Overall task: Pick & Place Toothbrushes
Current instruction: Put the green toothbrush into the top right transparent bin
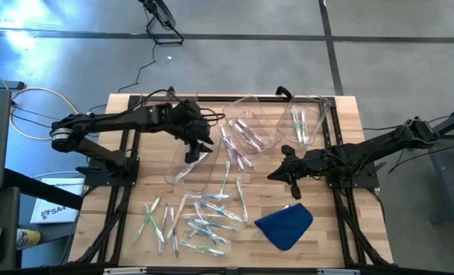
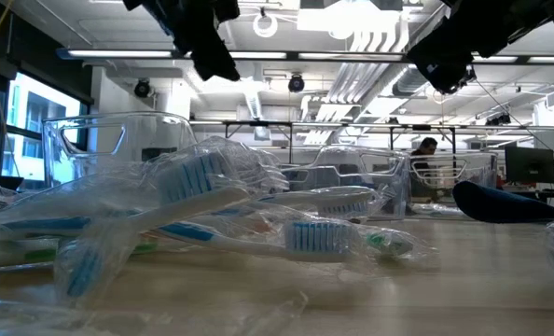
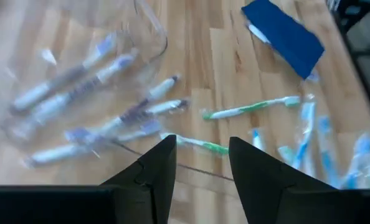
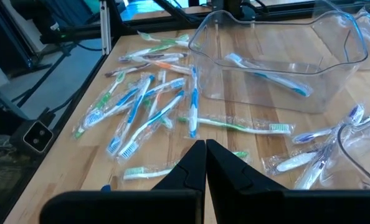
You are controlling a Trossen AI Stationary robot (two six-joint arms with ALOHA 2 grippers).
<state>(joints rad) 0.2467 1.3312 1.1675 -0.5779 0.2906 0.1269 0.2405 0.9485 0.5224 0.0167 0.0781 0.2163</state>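
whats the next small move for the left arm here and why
Probably swing the left gripper away from the left bin toward the loose toothbrushes at the table's near side. Its fingers are open with nothing between them, it hangs above that bin, which already holds a brush, and many wrapped brushes lie unsorted. The right gripper waits shut near the blue cloth.

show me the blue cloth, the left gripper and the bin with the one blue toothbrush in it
blue cloth (image 1: pixel 284 224), high view, middle of the fabric
left gripper (image 3: pixel 200 163), left wrist view, gap between its open fingertips
bin with one blue toothbrush (image 4: pixel 334 37), right wrist view, its clear side wall
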